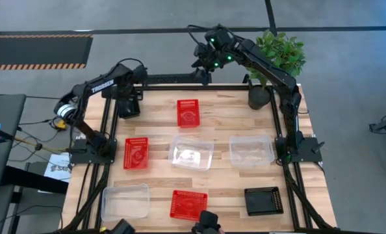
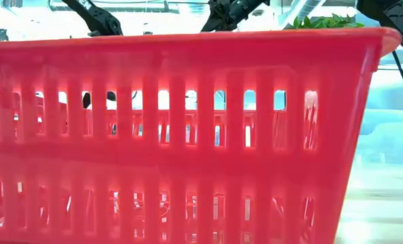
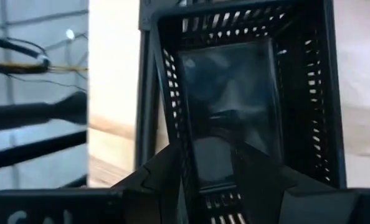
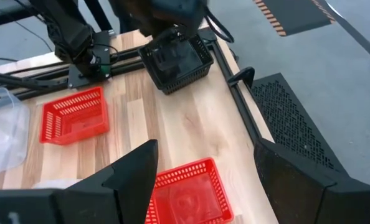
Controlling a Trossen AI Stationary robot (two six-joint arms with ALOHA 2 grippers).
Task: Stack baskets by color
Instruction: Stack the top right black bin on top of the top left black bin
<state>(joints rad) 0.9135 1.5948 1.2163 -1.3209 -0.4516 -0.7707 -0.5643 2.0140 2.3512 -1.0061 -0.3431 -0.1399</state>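
A black perforated basket (image 1: 129, 109) (image 4: 175, 62) stands at the table's far left corner, and my left gripper (image 3: 213, 180) reaches down into it, part open around one of its walls. My right gripper (image 4: 213, 180) (image 1: 205, 65) hangs open and holds nothing, high above the far edge. On the table sit three red baskets (image 1: 188, 112) (image 1: 136, 153) (image 1: 190, 203), three clear baskets (image 1: 192, 153) (image 1: 251, 149) (image 1: 125, 200) and another black basket (image 1: 264, 200). The near red basket (image 2: 188, 135) fills the low view. My left gripper has a slotted side wall (image 3: 200, 168) of the black basket between its two fingers, one finger (image 3: 260, 180) inside the basket and one (image 3: 163, 180) outside. The fingers come slanting down from above. I cannot tell whether the basket's bottom is still on the table.
A potted green plant (image 1: 277, 55) stands at the far right corner. Black frame rails (image 1: 180, 79) run along the far edge and both sides of the table. Bare wood (image 1: 225, 188) shows between the baskets.
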